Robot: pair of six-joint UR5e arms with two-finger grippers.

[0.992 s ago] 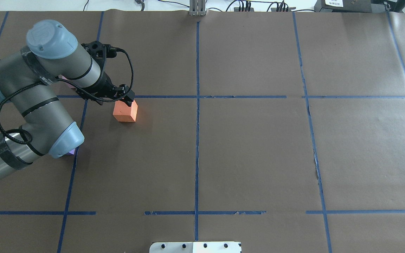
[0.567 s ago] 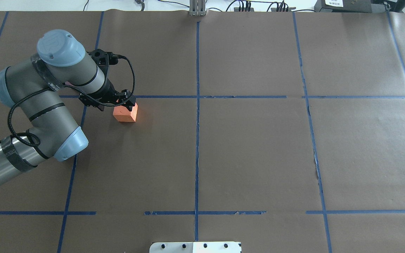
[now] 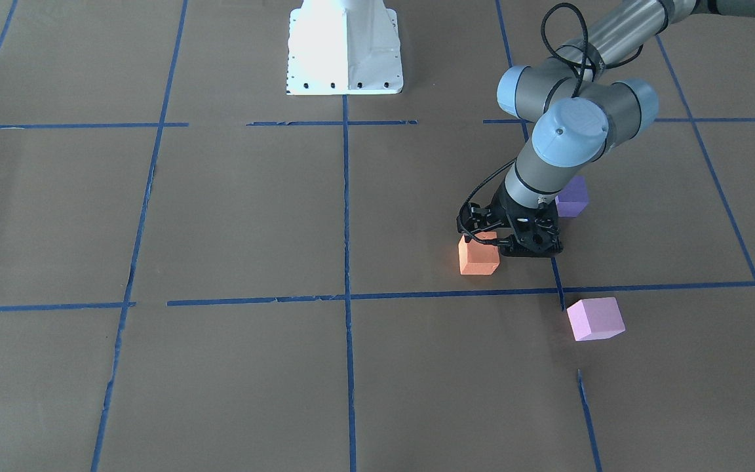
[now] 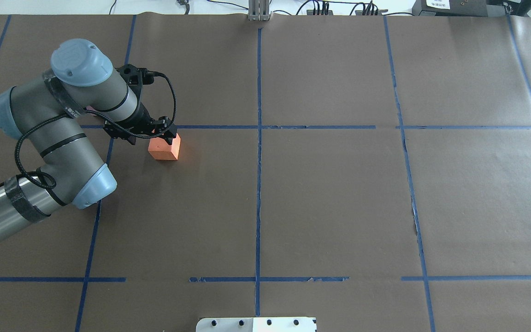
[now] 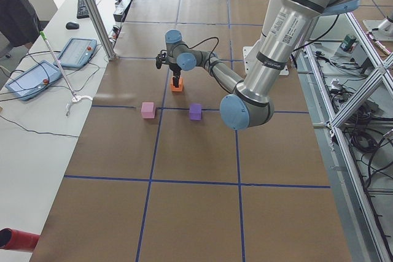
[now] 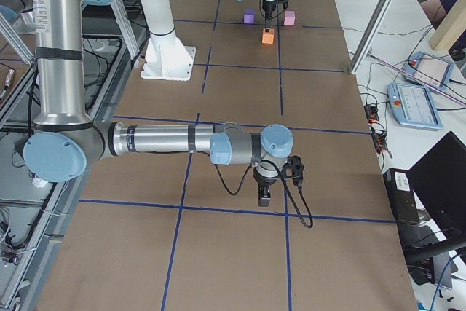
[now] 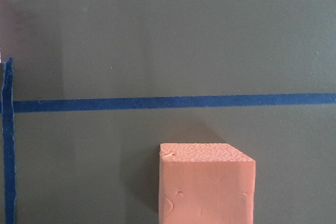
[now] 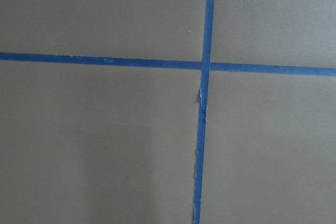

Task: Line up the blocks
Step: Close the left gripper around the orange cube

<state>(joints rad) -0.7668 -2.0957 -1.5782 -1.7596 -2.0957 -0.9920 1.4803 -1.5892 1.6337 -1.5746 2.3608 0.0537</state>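
The orange block (image 4: 164,148) rests on the brown paper just below a blue tape line; it also shows in the front view (image 3: 479,259) and the left wrist view (image 7: 207,187). My left gripper (image 4: 164,134) stands upright over it, its fingers wide open. The dark purple block (image 3: 573,198) lies behind the left arm. The light pink block (image 3: 595,319) lies across the tape line, apart from both. In the overhead view the arm hides these two. My right gripper (image 6: 263,196) hangs low over the table far away; I cannot tell whether it is open.
Blue tape lines (image 4: 259,138) divide the brown paper into squares. The white robot base (image 3: 345,49) stands at the table's robot side. Operator tablets (image 5: 73,53) lie on a side bench off the table.
My left gripper has come down over the orange block, which still sits on the paper. The elbow has shifted slightly right. Little has moved in the last half second.
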